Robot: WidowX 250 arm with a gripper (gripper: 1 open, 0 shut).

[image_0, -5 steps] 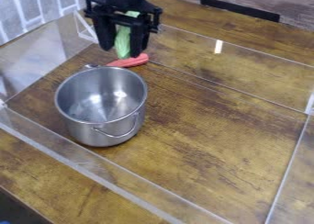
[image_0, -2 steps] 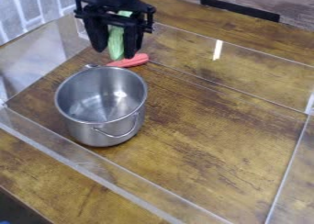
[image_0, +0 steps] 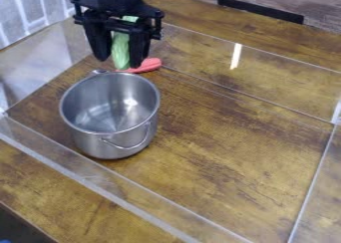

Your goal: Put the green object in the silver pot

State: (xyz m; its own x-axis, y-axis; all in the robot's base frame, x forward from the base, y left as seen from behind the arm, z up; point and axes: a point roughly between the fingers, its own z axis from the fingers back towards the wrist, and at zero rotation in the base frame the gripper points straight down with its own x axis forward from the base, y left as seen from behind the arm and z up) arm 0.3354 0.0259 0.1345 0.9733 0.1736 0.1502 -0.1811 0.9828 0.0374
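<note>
Jaws [image_0: 119,55] closed around the green object [image_0: 123,50], beyond the silver pot's [image_0: 99,143] far rim.
We judge it light and soft, perhaps slippery; we favour a gentle mid-body hold.

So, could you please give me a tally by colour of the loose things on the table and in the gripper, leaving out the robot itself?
Silver: 1, the pot
Green: 1, the green object in the gripper
Red: 1, the red item behind the pot
Total: 3
</note>
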